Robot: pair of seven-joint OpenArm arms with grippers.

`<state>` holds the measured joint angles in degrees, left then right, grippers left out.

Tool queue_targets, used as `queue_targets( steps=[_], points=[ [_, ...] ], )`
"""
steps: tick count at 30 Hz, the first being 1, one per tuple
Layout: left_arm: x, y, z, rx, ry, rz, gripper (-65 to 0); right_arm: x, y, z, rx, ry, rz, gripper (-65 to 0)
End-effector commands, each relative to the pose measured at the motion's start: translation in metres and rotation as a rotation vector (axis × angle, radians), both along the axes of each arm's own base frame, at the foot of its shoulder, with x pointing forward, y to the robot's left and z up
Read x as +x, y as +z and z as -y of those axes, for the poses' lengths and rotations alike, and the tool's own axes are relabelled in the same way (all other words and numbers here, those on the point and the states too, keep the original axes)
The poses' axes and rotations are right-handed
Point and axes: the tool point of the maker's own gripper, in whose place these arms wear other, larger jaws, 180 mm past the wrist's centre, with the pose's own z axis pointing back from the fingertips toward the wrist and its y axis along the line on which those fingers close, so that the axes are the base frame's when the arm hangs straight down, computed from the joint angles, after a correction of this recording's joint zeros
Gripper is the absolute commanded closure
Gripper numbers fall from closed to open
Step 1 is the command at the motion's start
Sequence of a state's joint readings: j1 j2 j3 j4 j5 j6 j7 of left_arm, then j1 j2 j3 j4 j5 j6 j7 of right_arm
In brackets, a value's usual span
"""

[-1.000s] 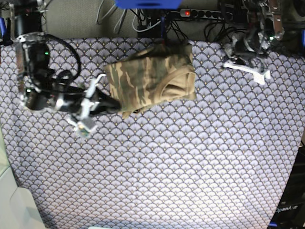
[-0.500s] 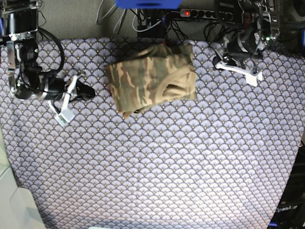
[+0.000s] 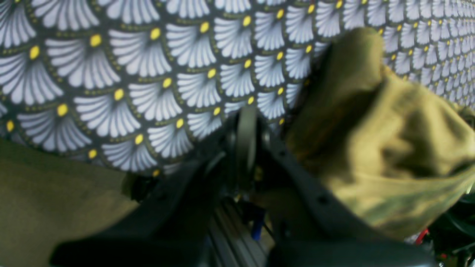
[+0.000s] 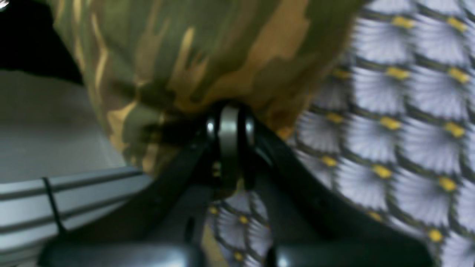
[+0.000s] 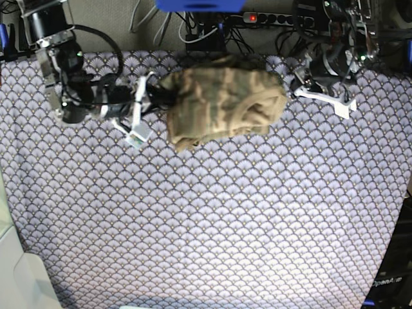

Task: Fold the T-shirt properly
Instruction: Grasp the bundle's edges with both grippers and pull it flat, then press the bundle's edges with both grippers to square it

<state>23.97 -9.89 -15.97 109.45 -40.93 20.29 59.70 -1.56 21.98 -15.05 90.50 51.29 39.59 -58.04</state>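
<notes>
Nearest, bare patterned tablecloth [image 5: 212, 225] over bench, nothing on it. Farther back, T-shirt [image 5: 222, 103] sits as compact folded bundle near far edge, still lumpy, edges rounded. Right end effector [image 5: 153, 98] pressed together, tip against shirt's side; no grip on cloth. Left end effector [image 5: 297, 82] pressed together just beside opposite side, holding nothing visible. Judgement: folding mostly done; squaring and flattening of bundle left. Beyond: cables, power strip [image 5: 273, 18].

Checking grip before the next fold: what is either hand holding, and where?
The right hand holds nothing, only pushing against the camouflage cloth T-shirt at its edge; the left hand holds nothing.
</notes>
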Motion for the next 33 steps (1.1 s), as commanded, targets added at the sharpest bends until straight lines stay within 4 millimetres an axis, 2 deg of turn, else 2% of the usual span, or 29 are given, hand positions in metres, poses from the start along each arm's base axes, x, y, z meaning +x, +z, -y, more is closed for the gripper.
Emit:
queue_targets(
  steps=[1, 4, 6, 8, 13, 17, 20, 24, 30, 33],
  points=[
    [0.003, 0.007, -0.006, 0.019, -0.008, 0.025, 0.0, 0.012, 0.021, -0.01, 0.059, 0.01, 0.058, 0.0],
    [-0.004, 0.007, -0.007, 0.021, -0.015, 0.014, 0.0, 0.021, 0.031, -0.025, 0.079, 0.04, 0.091, 0.0],
    [-0.003, 0.011, -0.005, 0.025, -0.02, 0.027, 0.0, 0.027, 0.036, -0.027, 0.082, 0.047, 0.109, 0.0],
    [-0.006, 0.013, -0.004, 0.025, -0.024, 0.028, 0.0, 0.034, 0.04, -0.025, 0.079, 0.04, 0.129, 0.0],
    [-0.002, 0.02, 0.001, 0.012, -0.021, 0.057, 0.0, 0.039, 0.04, -0.01, 0.039, 0.04, 0.14, 0.0],
    [0.005, 0.023, 0.013, -0.037, 0.005, 0.08, 0.0, 0.039, 0.039, -0.003, 0.02, 0.041, 0.143, 0.0],
    [0.014, 0.032, 0.028, -0.093, 0.013, 0.113, 0.0, 0.037, 0.038, -0.003, 0.02, 0.041, 0.138, 0.0],
    [0.015, 0.043, 0.043, -0.205, 0.003, 0.133, 0.0, 0.037, 0.036, -0.002, 0.02, 0.038, 0.133, 0.0],
    [0.022, 0.051, 0.029, -0.233, 0.03, 0.161, 0.0, 0.038, 0.039, -0.003, 0.022, 0.041, 0.142, 0.0],
    [0.034, 0.051, 0.027, -0.235, 0.038, 0.176, 0.0, 0.037, 0.039, -0.005, 0.023, 0.045, 0.141, 0.0]
  ],
)
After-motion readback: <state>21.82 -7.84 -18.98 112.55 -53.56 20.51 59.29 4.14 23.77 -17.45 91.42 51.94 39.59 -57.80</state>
